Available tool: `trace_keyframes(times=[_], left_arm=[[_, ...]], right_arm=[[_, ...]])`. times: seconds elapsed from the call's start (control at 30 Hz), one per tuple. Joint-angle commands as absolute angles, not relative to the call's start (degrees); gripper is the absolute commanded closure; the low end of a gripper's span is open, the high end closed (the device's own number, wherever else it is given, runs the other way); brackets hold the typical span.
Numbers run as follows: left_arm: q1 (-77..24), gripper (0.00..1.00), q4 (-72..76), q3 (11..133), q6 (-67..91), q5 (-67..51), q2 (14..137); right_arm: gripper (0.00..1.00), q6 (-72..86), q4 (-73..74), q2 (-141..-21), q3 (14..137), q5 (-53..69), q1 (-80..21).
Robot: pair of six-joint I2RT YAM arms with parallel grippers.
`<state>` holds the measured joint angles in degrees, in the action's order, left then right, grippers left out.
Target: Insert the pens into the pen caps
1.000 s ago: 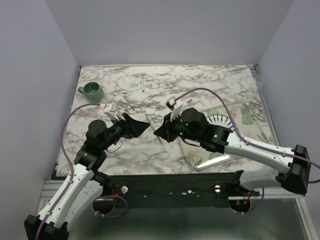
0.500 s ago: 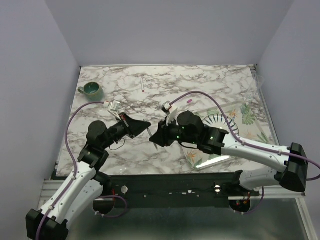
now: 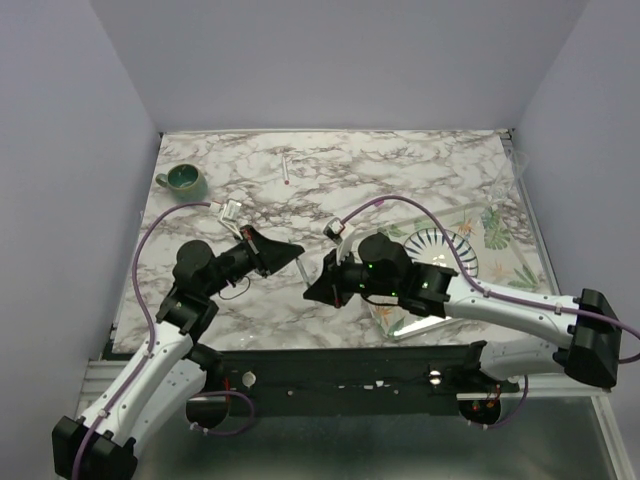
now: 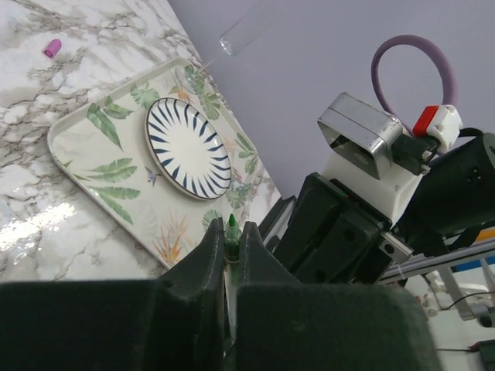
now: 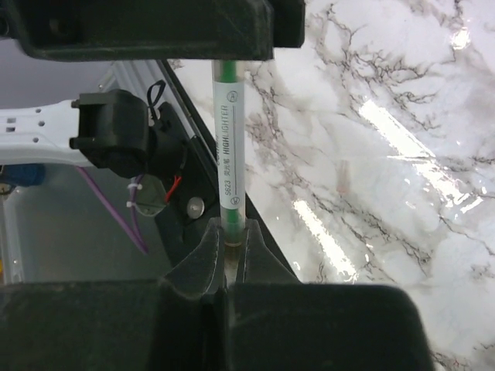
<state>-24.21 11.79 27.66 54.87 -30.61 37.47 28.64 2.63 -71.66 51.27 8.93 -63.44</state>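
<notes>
A white pen (image 5: 232, 139) with green ends and a printed label spans the gap between my two grippers above the table's near middle. My left gripper (image 4: 230, 236) is shut on one end, and the green tip (image 4: 230, 227) pokes out past its fingertips. My right gripper (image 5: 230, 236) is shut on the other green end. From above, the left gripper (image 3: 297, 251) and right gripper (image 3: 311, 290) face each other closely with the pen (image 3: 303, 268) between them. A pink pen cap (image 4: 52, 48) lies on the marble. A second pen (image 3: 287, 168) with a red end lies far back. I see no green cap.
A green mug (image 3: 183, 180) stands at the far left. A leaf-patterned tray (image 4: 69, 131) holding a striped plate (image 4: 188, 147) sits on the right, under the right arm. The right arm's purple cable (image 3: 400, 199) arcs over the table. The table's near edge (image 5: 186, 108) runs just beside the grippers.
My left gripper has closed onto the pen. The right arm has drawn back toward the near edge, and the pen now stretches between both grippers.
</notes>
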Motion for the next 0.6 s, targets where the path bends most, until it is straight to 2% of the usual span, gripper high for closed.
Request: trace_keyframes(times=[0.0,0.1,0.13,0.33,0.37,0.4,0.43,0.57], left_arm=[[-24.17,0.31,3.04,31.02,54.23,-24.81,36.13],[-24.17,0.03,-5.59,32.95,52.22,-16.80,33.32],[-24.17,0.01,-7.28,33.39,51.08,-15.31,32.70],[-24.08,0.03,-24.41,38.49,55.09,-2.13,31.55],[-24.08,0.07,-27.39,39.28,60.59,-0.46,31.73],[-24.08,0.18,-34.30,39.72,64.47,5.04,31.99],[-24.08,0.23,-37.24,39.73,67.03,6.40,32.25],[-24.08,0.25,-45.34,39.46,74.17,7.82,34.53]], right_arm=[[0.99,30.40,0.96,-68.91,49.66,8.09,-63.98],[0.99,33.56,3.93,-67.51,49.39,3.00,-63.98],[0.99,34.27,5.35,-67.24,49.66,0.38,-63.98],[0.99,36.91,11.60,-63.56,48.70,-10.62,-63.98],[0.99,37.18,11.69,-62.67,48.26,-11.33,-63.98],[0.99,37.61,12.12,-61.88,47.73,-12.03,-63.98],[0.99,37.79,12.13,-61.18,47.29,-13.17,-63.98],[0.99,38.49,12.92,-58.10,44.83,-15.81,-63.98]])
